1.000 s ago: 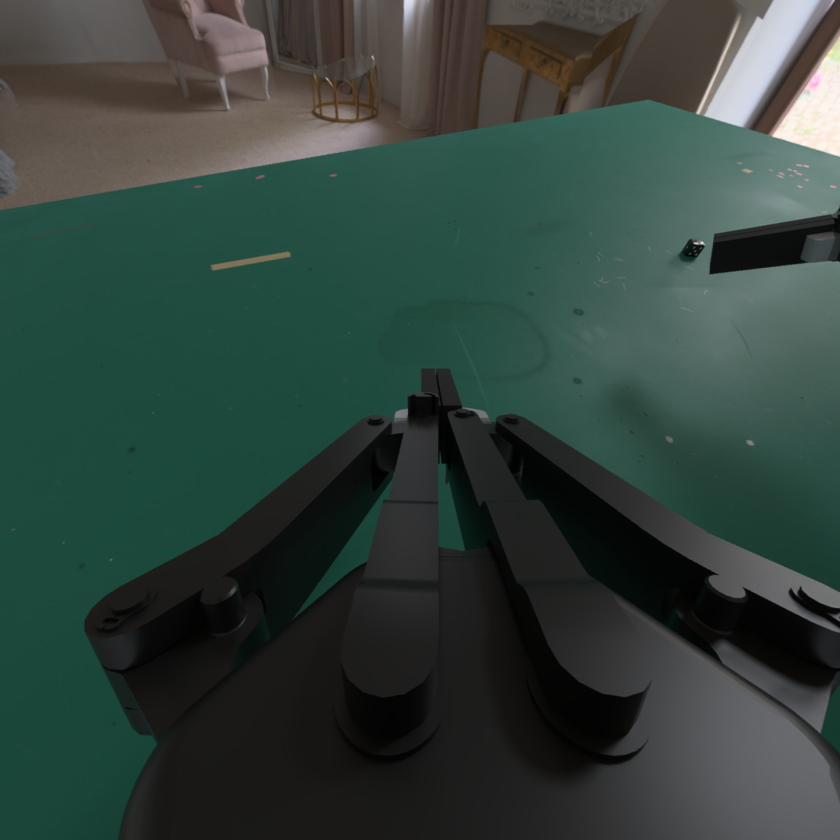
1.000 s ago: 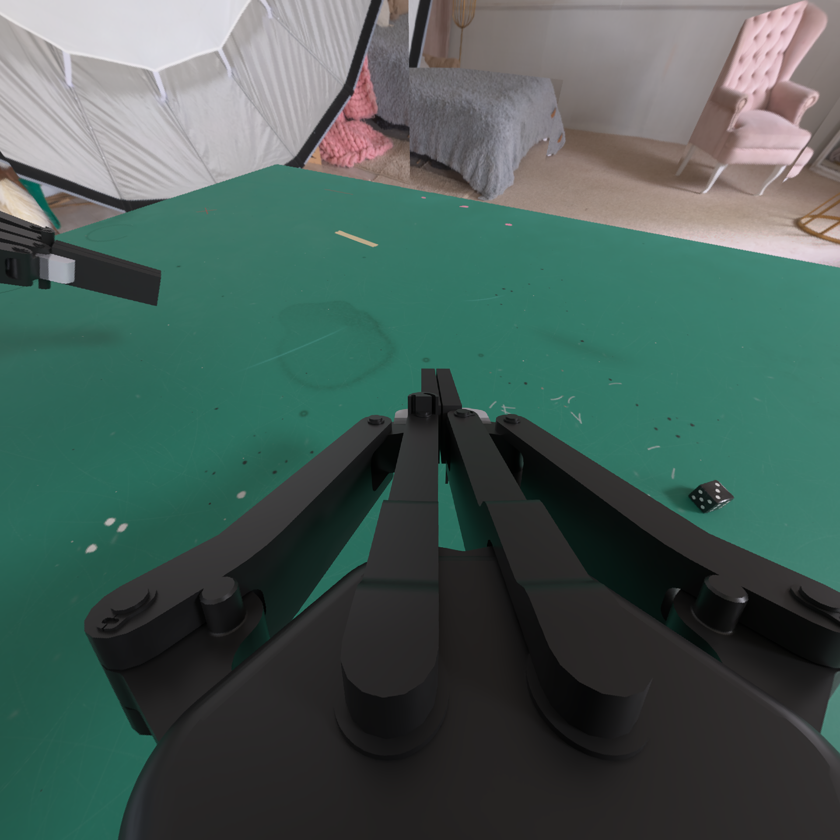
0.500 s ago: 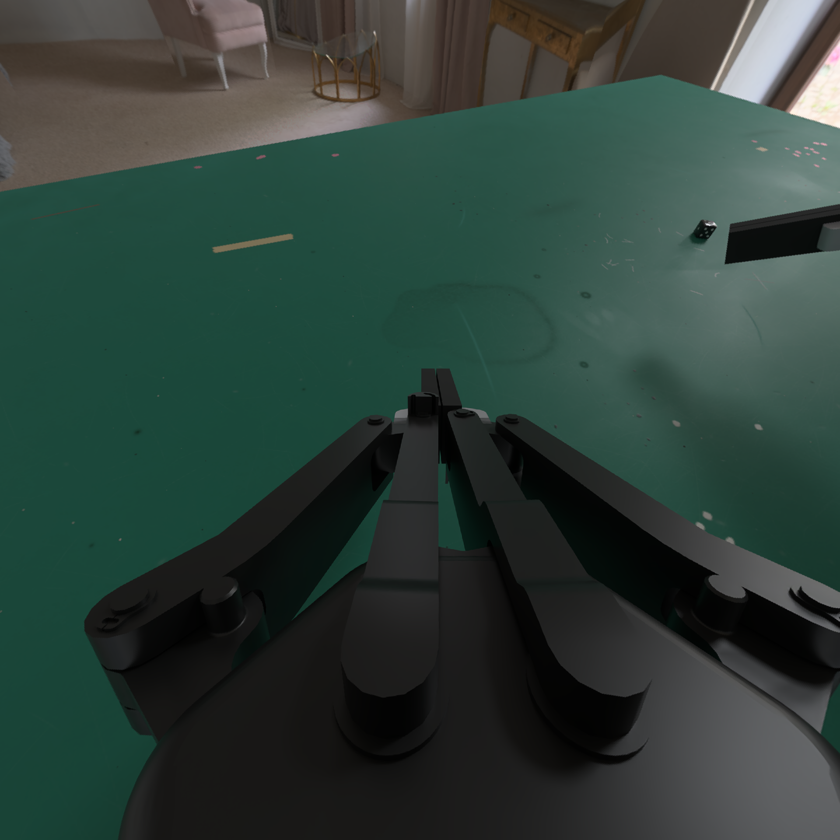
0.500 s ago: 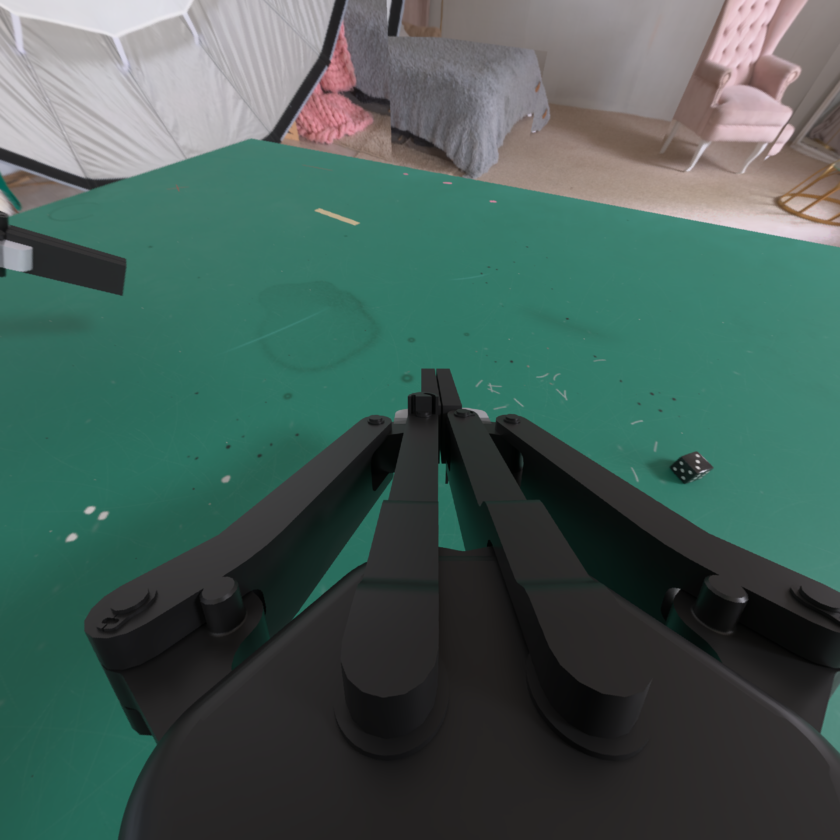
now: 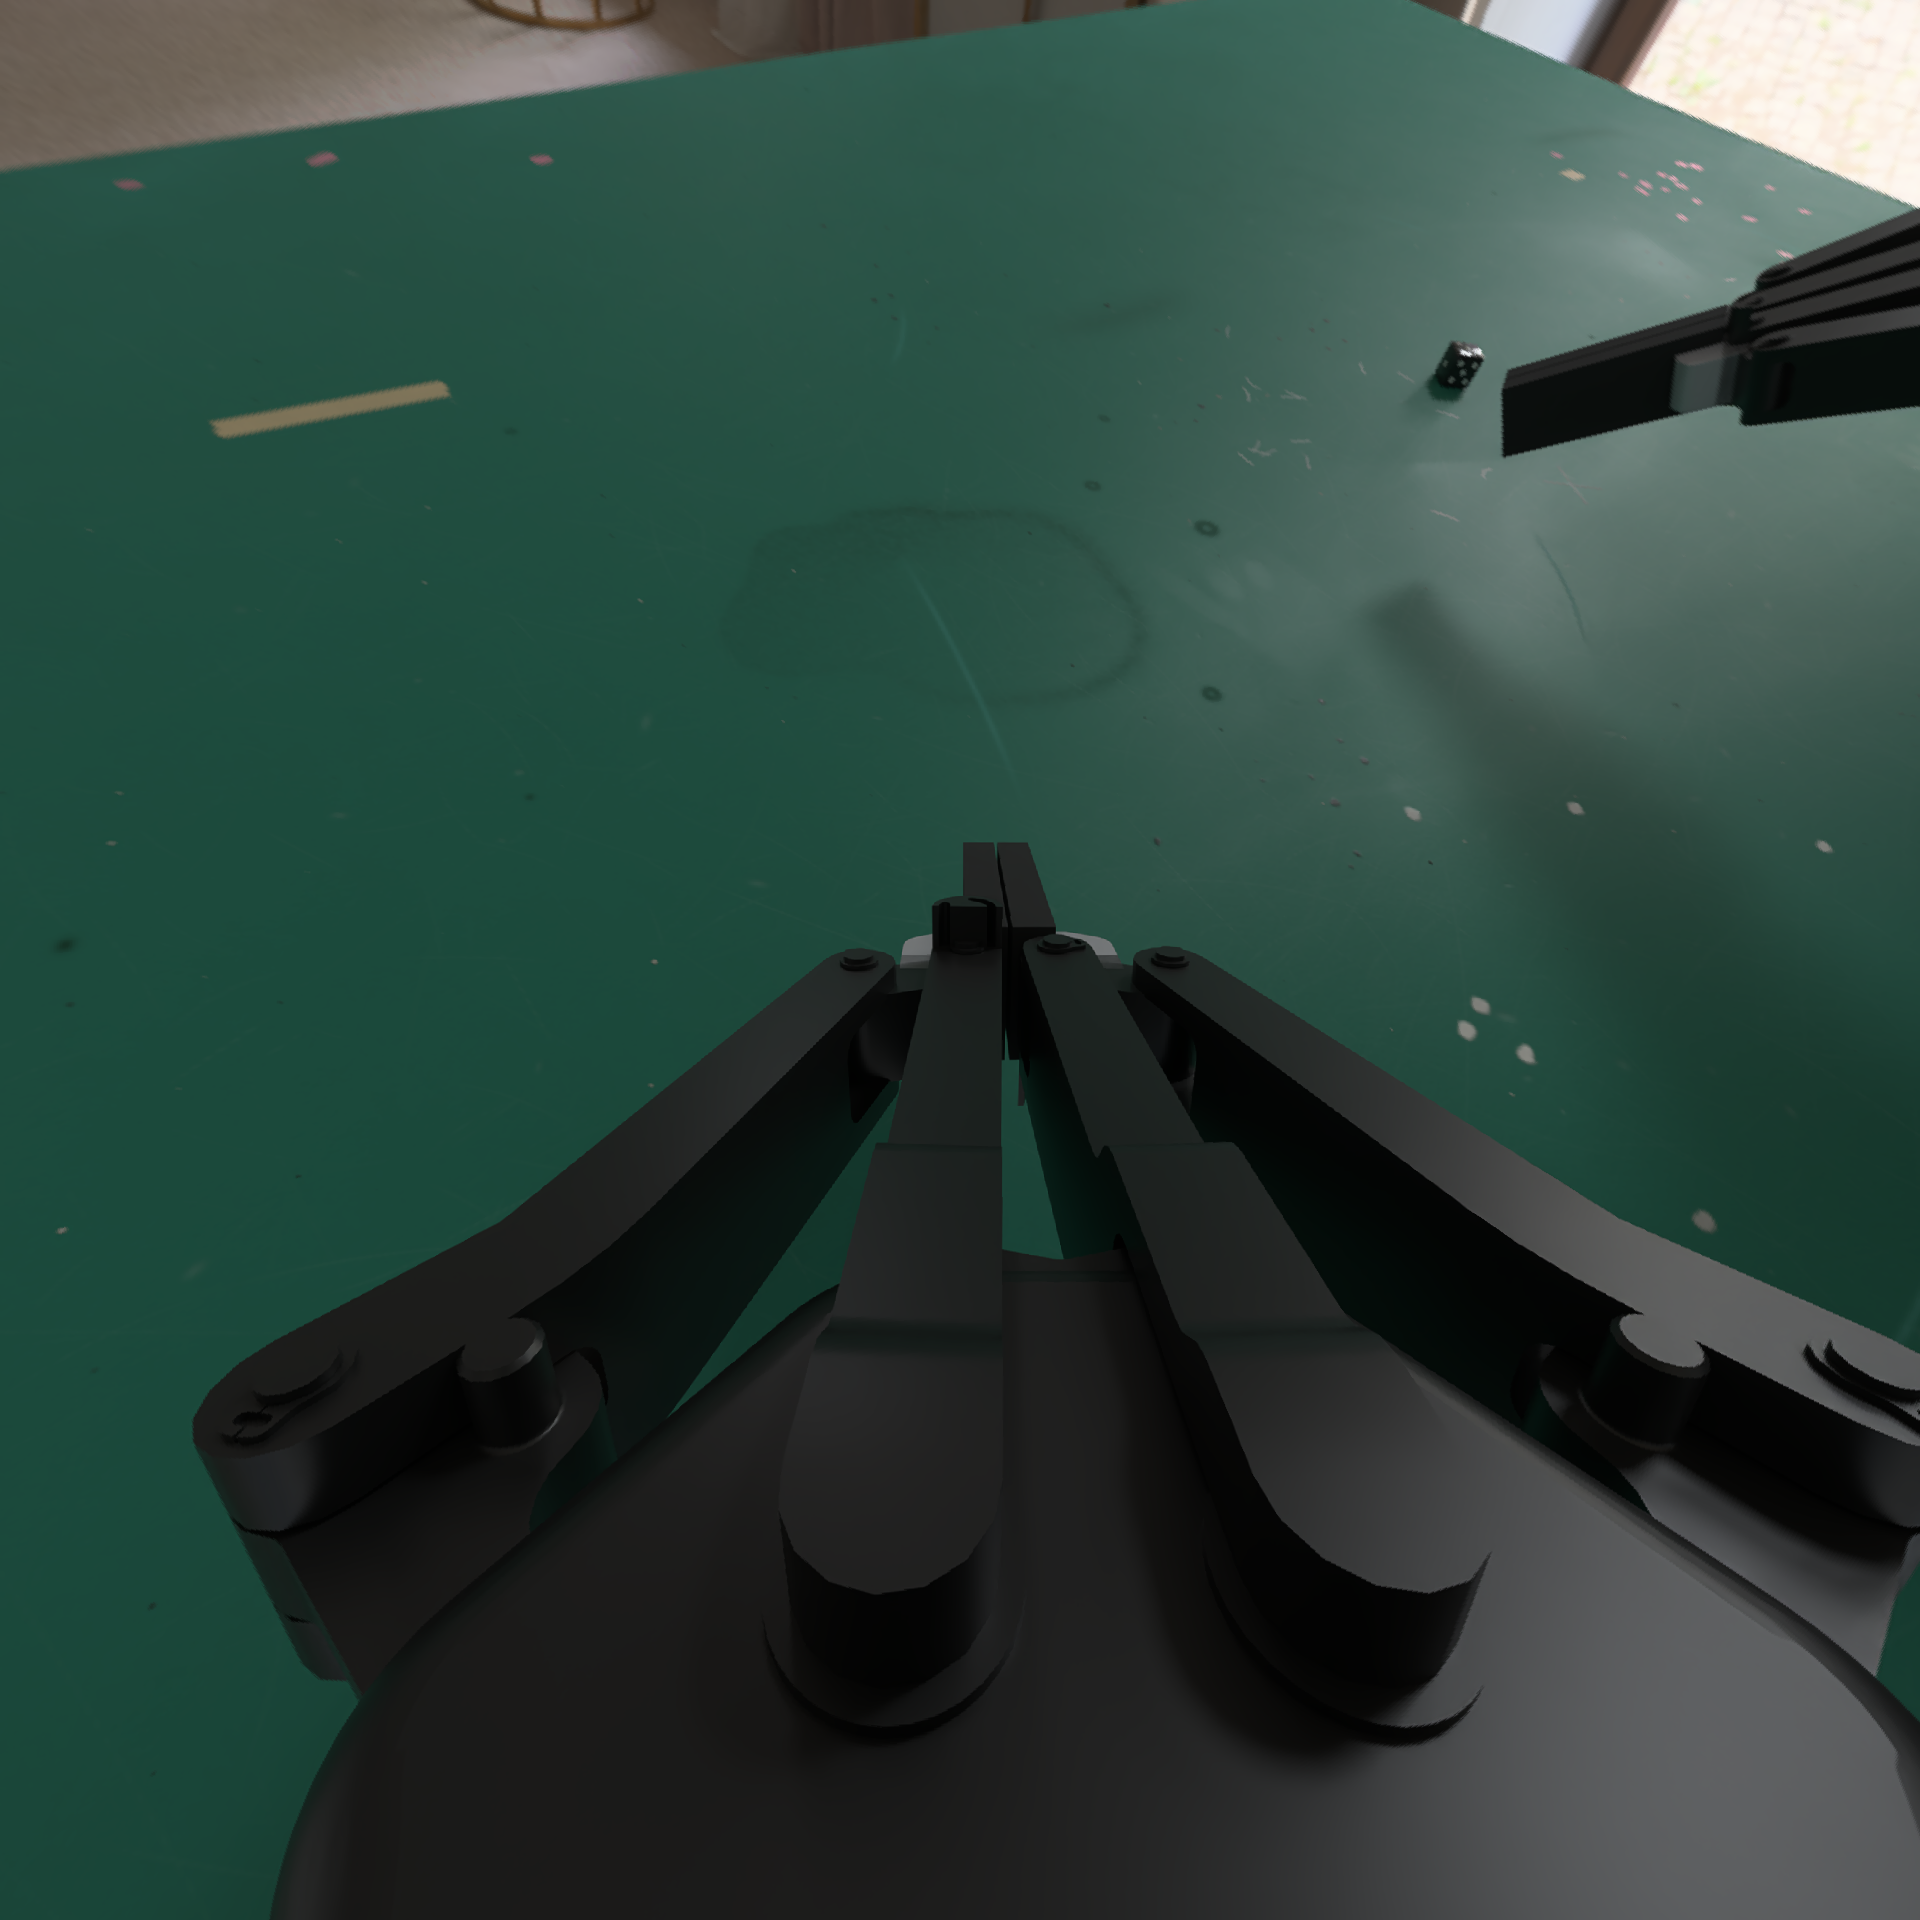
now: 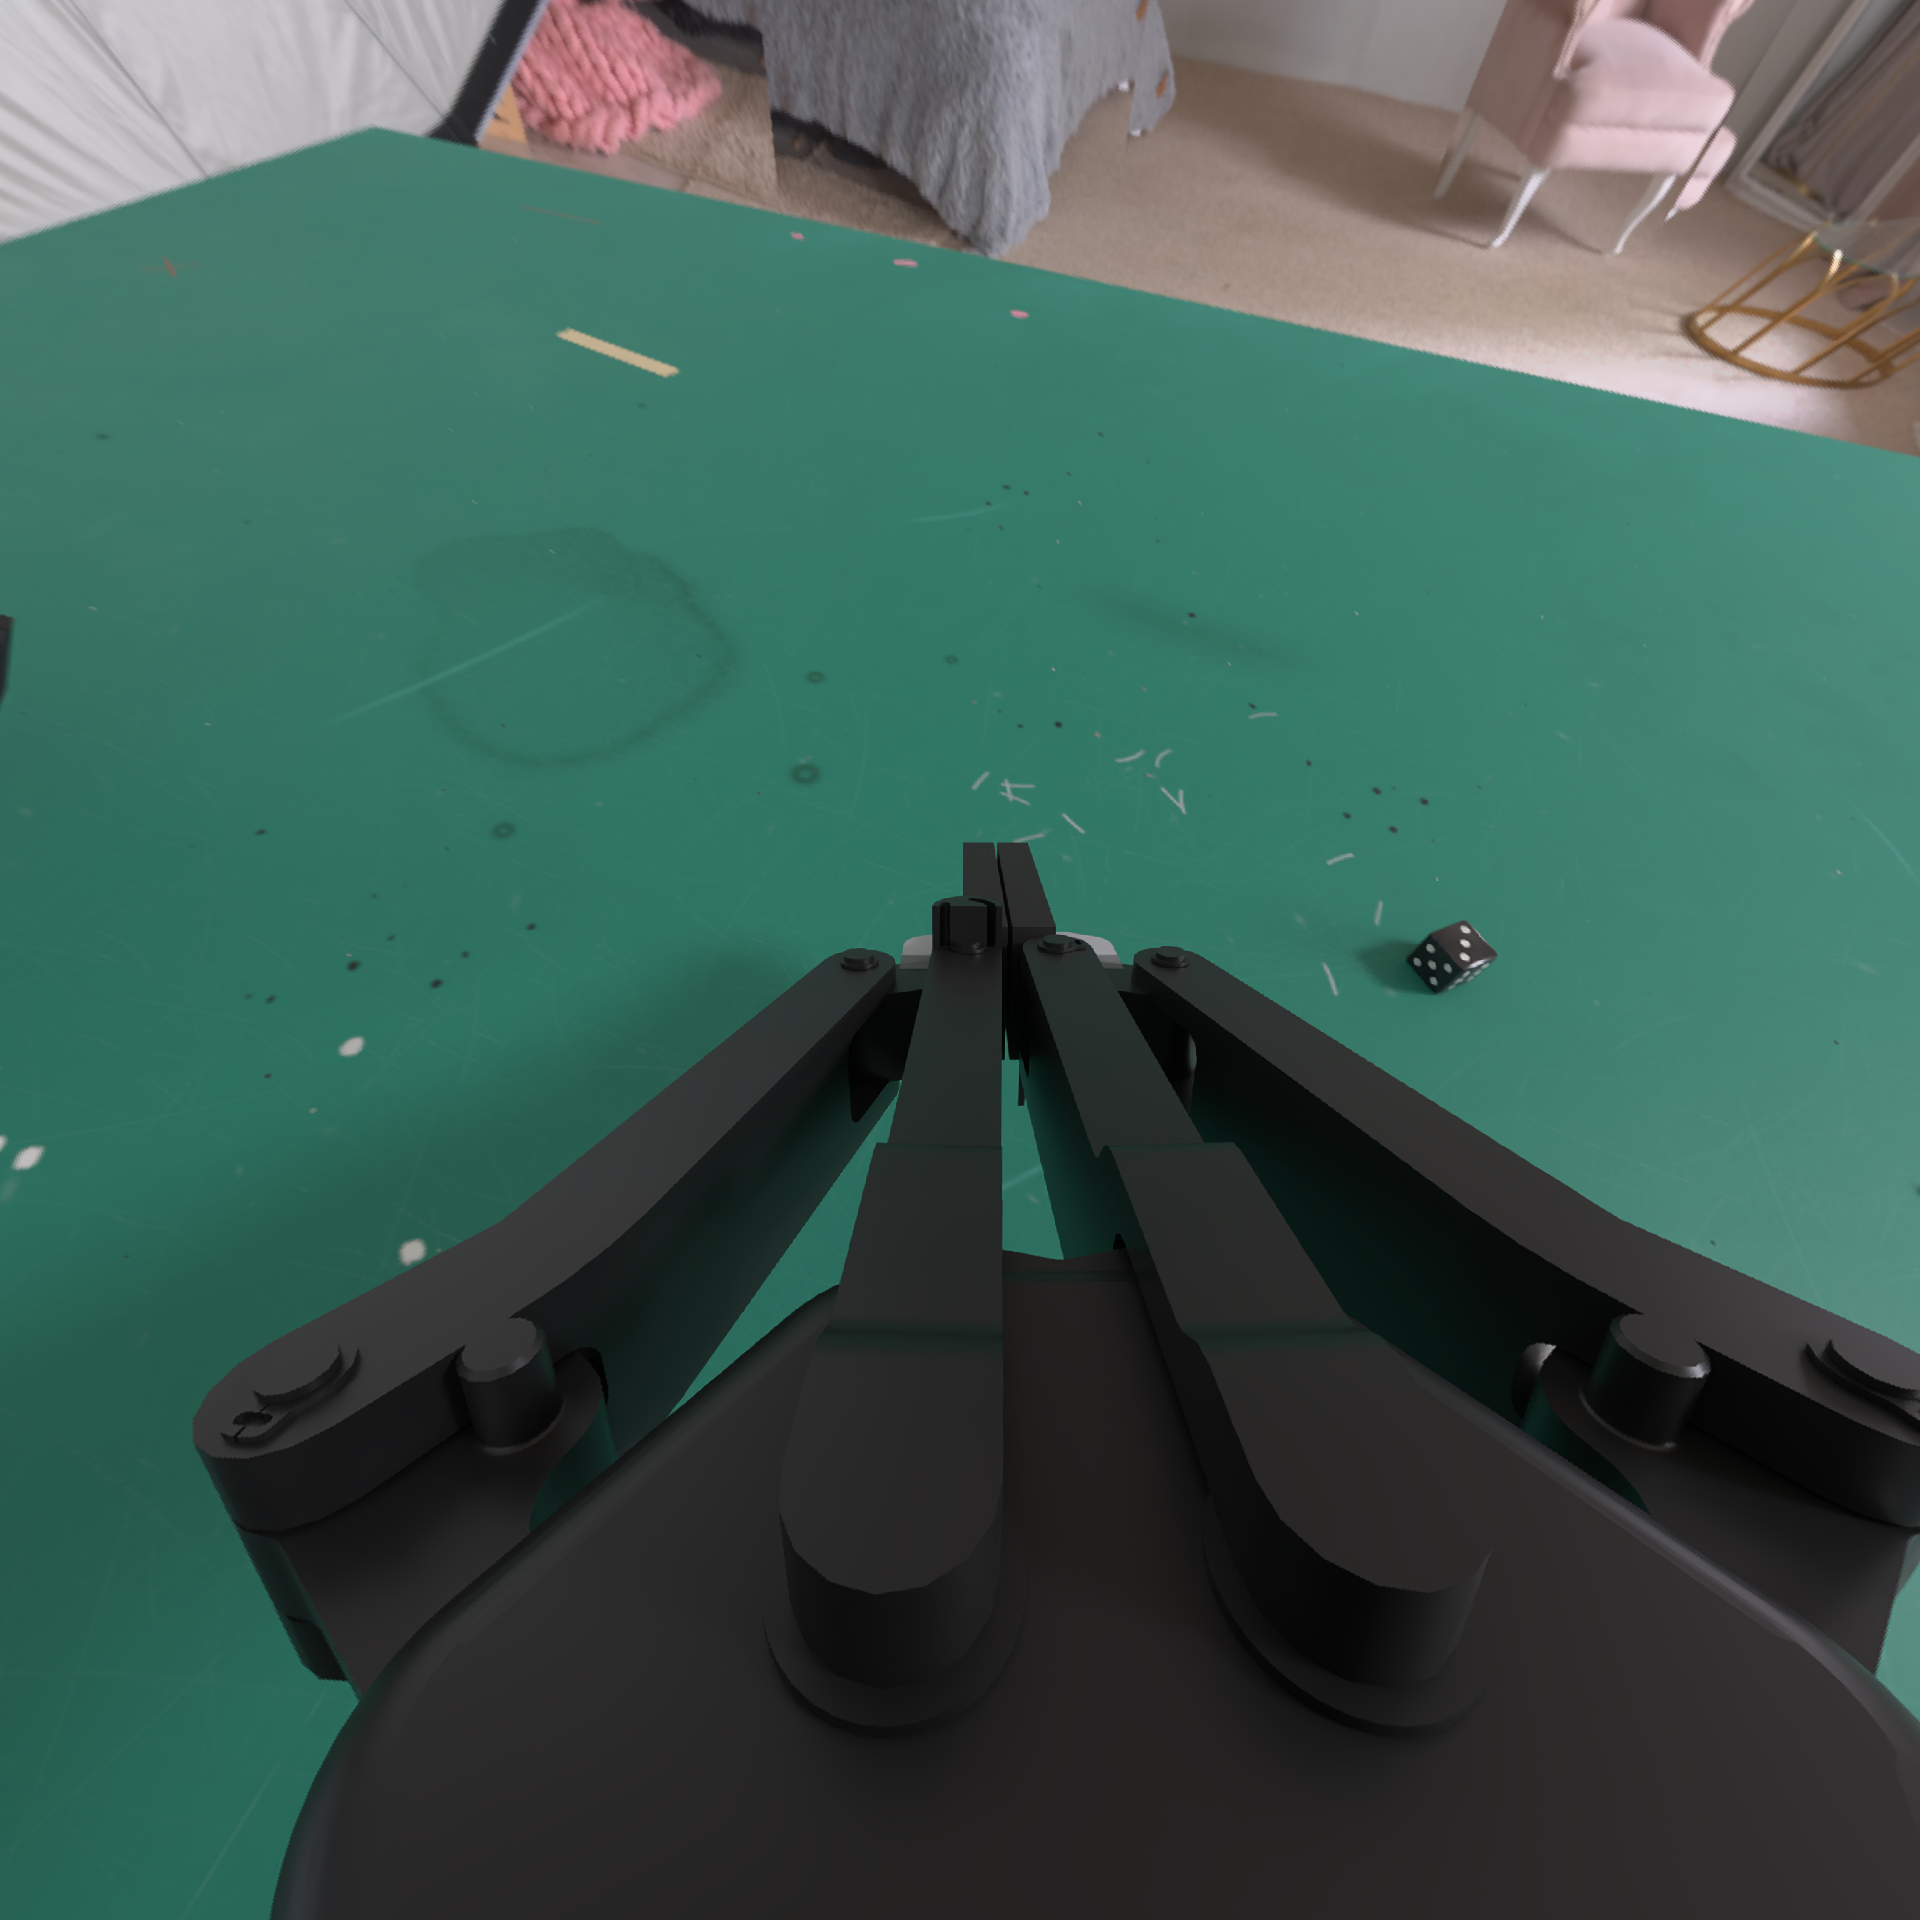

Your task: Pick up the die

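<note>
My left gripper (image 5: 997, 873) hangs pinched together over the green table (image 5: 520, 727); the die (image 5: 1458, 366) (black, white pips) sits just beside the right gripper (image 5: 1527, 405).

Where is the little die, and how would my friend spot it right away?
Start with the big green table and look just to the right of the right pincer, which is shut. Among thin white slivers scattered on the green lies the die, resting alone and untouched. It is the only small black cube with white dots, unlike the flat tan strip far off.

Black, white-dotted die (image 6: 1451, 956); green table (image 6: 1351, 540)
</note>
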Robot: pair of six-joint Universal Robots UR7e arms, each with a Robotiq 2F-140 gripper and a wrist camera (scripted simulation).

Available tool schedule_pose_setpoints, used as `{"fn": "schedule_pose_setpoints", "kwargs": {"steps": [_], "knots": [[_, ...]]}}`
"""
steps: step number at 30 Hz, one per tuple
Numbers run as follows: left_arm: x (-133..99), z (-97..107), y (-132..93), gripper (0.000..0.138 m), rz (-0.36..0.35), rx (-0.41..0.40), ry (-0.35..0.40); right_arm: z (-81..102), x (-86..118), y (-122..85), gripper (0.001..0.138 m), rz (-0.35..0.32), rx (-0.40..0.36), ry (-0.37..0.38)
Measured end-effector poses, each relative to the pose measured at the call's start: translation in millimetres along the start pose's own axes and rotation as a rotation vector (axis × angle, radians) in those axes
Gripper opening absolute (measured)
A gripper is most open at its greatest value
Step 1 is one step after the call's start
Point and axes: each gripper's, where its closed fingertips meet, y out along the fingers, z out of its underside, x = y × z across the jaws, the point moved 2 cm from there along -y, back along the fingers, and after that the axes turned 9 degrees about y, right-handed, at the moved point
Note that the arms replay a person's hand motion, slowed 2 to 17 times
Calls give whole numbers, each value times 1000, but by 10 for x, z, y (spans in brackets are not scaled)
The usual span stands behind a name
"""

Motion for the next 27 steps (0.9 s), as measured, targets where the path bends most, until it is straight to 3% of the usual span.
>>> {"fn": "schedule_pose_setpoints", "kwargs": {"steps": [10,27], "knots": [[-52,115,77,1,-7,89,55,107,-133,116,1,71,75,-66],[-34,120,214,1,-34,160,136,210,-47,214,1,84,138,-144]]}}
